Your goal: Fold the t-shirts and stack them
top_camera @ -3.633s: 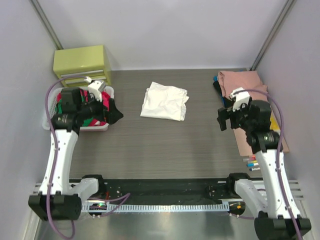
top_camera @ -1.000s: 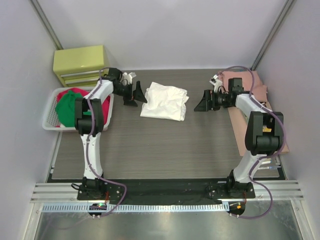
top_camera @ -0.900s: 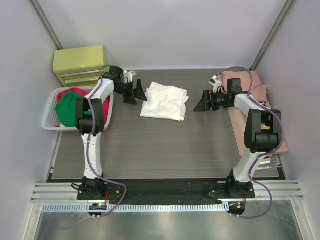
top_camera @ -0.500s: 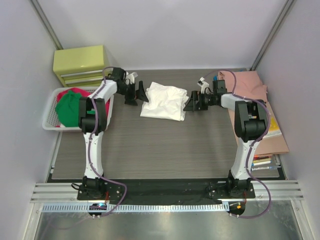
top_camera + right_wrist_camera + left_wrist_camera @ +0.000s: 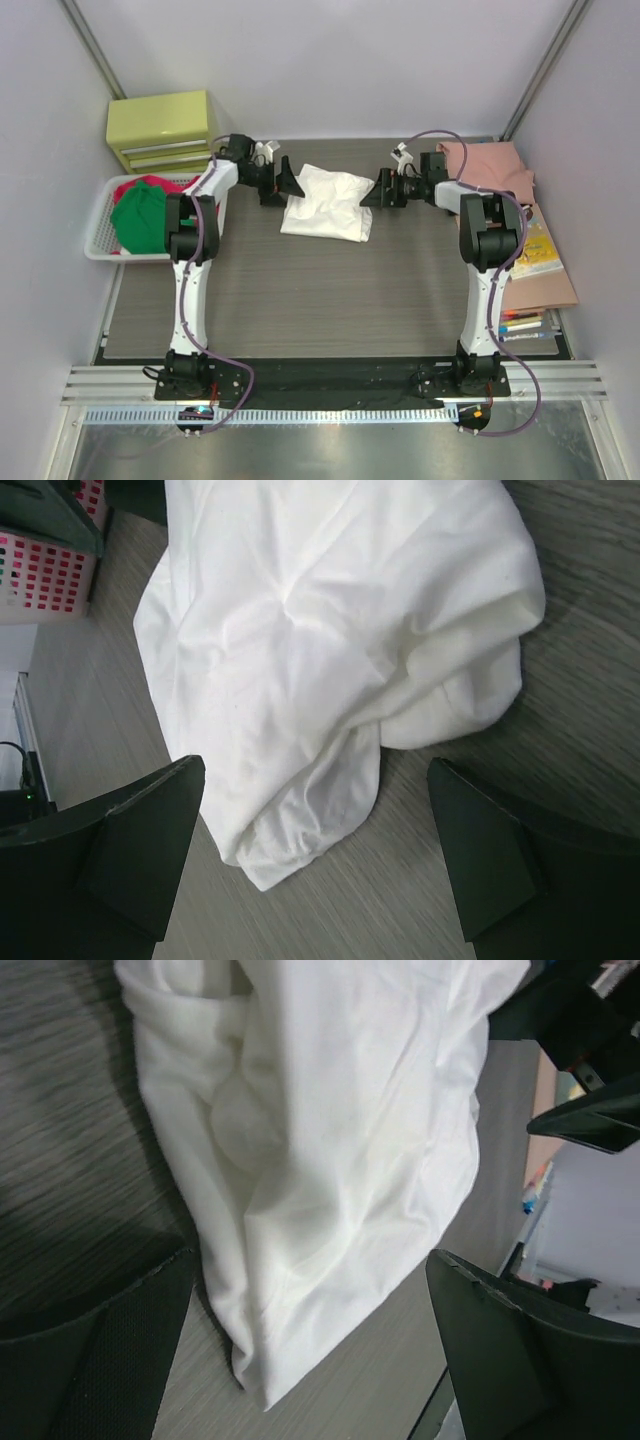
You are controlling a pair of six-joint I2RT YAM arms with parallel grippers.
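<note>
Green and red t-shirts (image 5: 138,215) fill white basket (image 5: 104,252)

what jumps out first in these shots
A crumpled white t-shirt lies mid-table toward the back, with the left claw and right claw open at either side of it. At the left edge, a white basket holds a green shirt and a red shirt.

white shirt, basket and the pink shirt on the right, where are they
white shirt (image 5: 328,205): top view, middle of the crumpled cloth
basket (image 5: 115,252): top view, its near rim
pink shirt (image 5: 490,165): top view, middle of the cloth
</note>
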